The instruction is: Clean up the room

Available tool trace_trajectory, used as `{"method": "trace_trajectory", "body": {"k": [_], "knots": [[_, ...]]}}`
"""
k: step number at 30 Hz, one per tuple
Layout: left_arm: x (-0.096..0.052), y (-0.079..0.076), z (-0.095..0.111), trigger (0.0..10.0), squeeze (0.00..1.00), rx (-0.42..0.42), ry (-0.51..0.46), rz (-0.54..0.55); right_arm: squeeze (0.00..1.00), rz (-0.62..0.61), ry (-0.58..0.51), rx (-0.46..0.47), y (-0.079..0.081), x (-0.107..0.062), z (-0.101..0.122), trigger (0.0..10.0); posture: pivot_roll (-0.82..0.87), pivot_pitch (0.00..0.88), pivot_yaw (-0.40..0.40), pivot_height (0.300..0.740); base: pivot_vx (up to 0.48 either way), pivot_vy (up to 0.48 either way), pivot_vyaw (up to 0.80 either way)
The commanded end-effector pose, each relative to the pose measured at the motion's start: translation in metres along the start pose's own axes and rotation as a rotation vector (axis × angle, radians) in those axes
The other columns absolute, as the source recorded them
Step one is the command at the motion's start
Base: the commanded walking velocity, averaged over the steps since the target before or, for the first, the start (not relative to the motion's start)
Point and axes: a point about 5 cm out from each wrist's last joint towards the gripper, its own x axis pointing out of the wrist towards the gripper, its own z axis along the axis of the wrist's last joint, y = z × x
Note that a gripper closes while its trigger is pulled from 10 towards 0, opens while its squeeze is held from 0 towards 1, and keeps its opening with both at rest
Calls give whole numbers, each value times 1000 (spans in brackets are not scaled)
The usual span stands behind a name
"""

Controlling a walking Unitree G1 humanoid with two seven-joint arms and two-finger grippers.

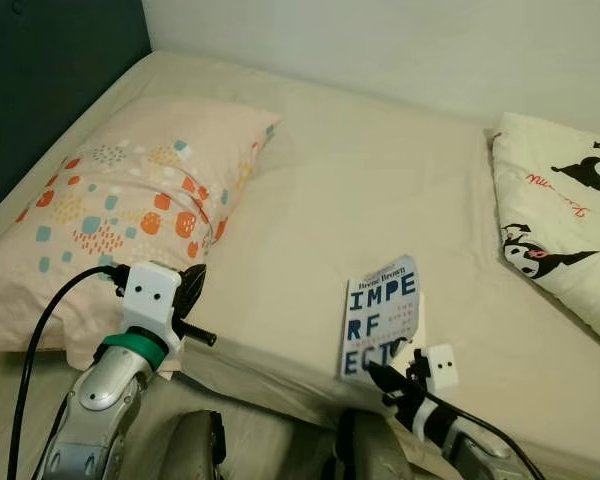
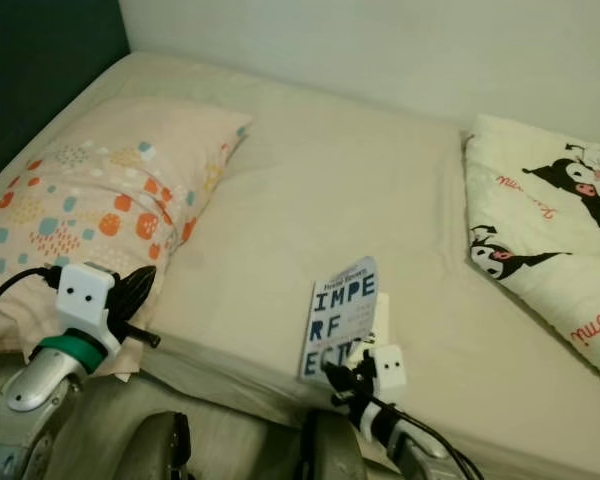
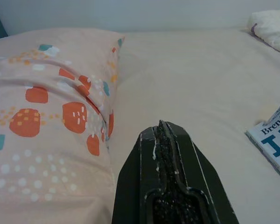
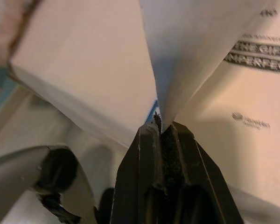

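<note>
Book (image 1: 382,315) with a white-and-blue cover lies near the front edge of the bed (image 1: 360,190), between a patterned pillow (image 1: 120,210) and a cartoon-print blanket (image 1: 570,210); a pale wall rises behind. Right gripper (image 4: 159,122) has its jaws closed on the book's cover corner, lifting it. Left gripper (image 3: 162,128), jaws pressed together and empty, hovers beside the pillow.

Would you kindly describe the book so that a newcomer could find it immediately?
On the beige bed, look to the near edge, between the spotted pillow and the cartoon-print quilt. The book lies flat there, its cover pinched by the right gripper. It is the only thing with big dark-blue block letters.
</note>
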Motion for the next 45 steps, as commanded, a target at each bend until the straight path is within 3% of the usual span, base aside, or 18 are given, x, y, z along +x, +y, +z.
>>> {"method": "trace_trajectory", "body": {"k": [1,2,3,4,5,6,12,19,28,29,31,33,34,36,41,42,44,45], "knots": [[-3,-4,-8,10000,0,-1,30,-10,0,-48,98,-7,-6,-7,-17,0,134,61,-31,615,0,0,0],[-3,-6,-11,10000,0,14,44,-17,0,-93,168,-20,-10,-11,-30,3608,136,62,-32,615,0,0,0],[-3,-6,-11,10000,0,14,44,-17,0,-93,168,-20,-10,-11,-30,3608,136,62,-32,615,0,0,0],[-4,-7,-14,10000,0,25,55,-21,0,-121,212,-15,-12,-15,-37,7490,136,62,-32,615,0,0,0],[-4,-7,-14,10000,0,25,55,-21,0,-121,212,-15,-12,-15,-37,7490,136,62,-32,615,0,0,0],[-6,-7,-16,10000,0,33,68,-26,1000,-140,230,4,-13,-18,-41,10000,136,62,-32,615,0,0,0],[-9,-6,-24,10000,0,54,99,-27,1000,-106,212,32,-10,-22,-36,10000,135,62,-32,615,0,0,0],[-11,-7,-27,10000,0,57,108,-26,1000,-256,193,52,-42,-33,-27,10000,137,63,-39,615,0,0,0],[-11,-7,-28,10000,0,59,111,-27,1000,-286,169,50,-47,-34,-23,10000,139,64,-42,615,0,0,0],[-17,-6,-34,10000,0,79,140,-36,1000,-461,101,-37,-65,-30,1,10000,149,75,-45,615,0,0,0],[-17,-6,-34,10000,0,79,140,-36,1000,-461,101,-37,-65,-30,1,10000,149,75,-45,615,0,0,0],[-25,-5,-42,10000,0,107,182,-47,1000,-671,28,-151,-82,-19,34,10000,153,94,-44,615,0,0,0],[-25,-5,-42,10000,0,107,182,-47,1000,-671,28,-151,-82,-19,34,10000,153,94,-44,615,0,0,0],[-28,-4,-44,10000,0,119,197,-50,1000,-705,42,-222,-78,-2,45,10000,166,112,-44,615,0,0,0],[-31,-2,-43,10000,0,126,202,-46,1000,-677,37,-248,-67,13,50,10000,186,130,-50,615,0,0,0],[-33,0,-43,10000,0,130,206,-42,1000,-656,40,-264,-62,19,51,706,189,135,-54,615,0,0,0],[-35,1,-43,10000,0,132,208,-39,1000,-647,42,-275,-59,23,51,706,189,135,-54,615,0,0,0],[-36,1,-44,10000,0,134,211,-38,549,-639,52,-296,-56,26,51,0,192,141,-53,615,0,0,0]]}}
